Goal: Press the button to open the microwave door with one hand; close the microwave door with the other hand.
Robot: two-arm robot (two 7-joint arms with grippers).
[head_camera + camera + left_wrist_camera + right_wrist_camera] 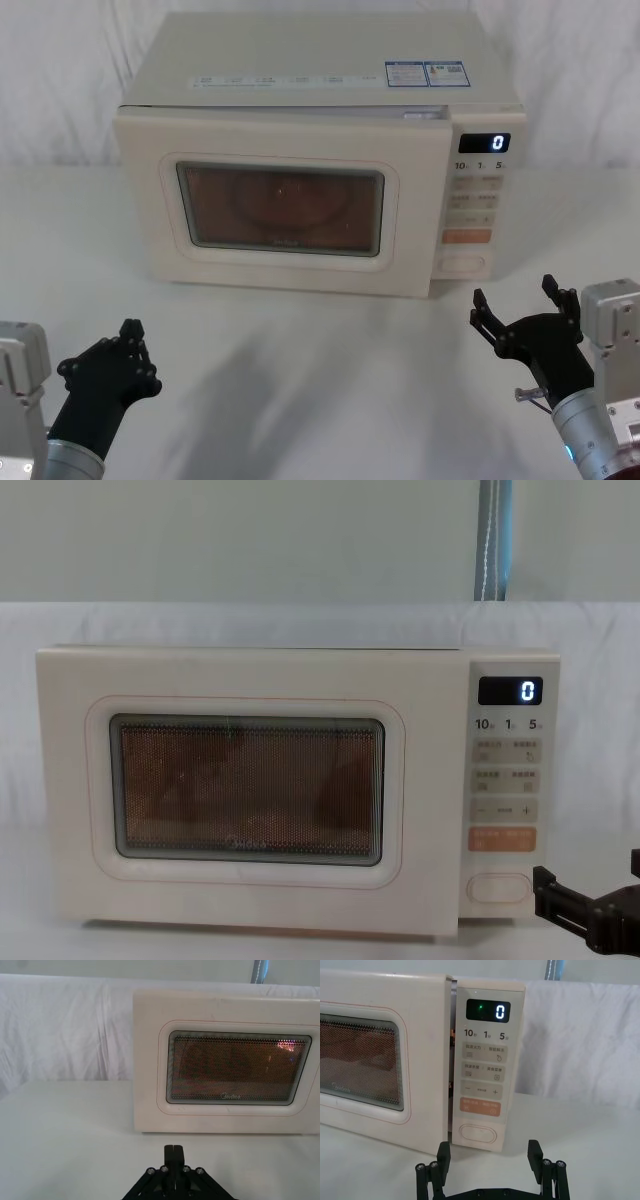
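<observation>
The wide cream microwave door (280, 205) with its dark glass window stands slightly ajar, a gap showing at its latch edge, so the opening looks done and the closing remains. The plain cream oval button (477, 1134) sits at the panel's 6 o'clock. The right black pincer (525, 318) hovers wide just before it; the left black pincer (125, 362), pinched narrow, waits over the white worktop (320, 380) at 7 o'clock.

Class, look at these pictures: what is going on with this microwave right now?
The microwave door stands slightly ajar; a gap shows beside the control panel, and the display reads 0. The right claw hangs open in front of the oval button, not touching it. The left claw is shut, low over the table in front of the door, touching nothing.
</observation>
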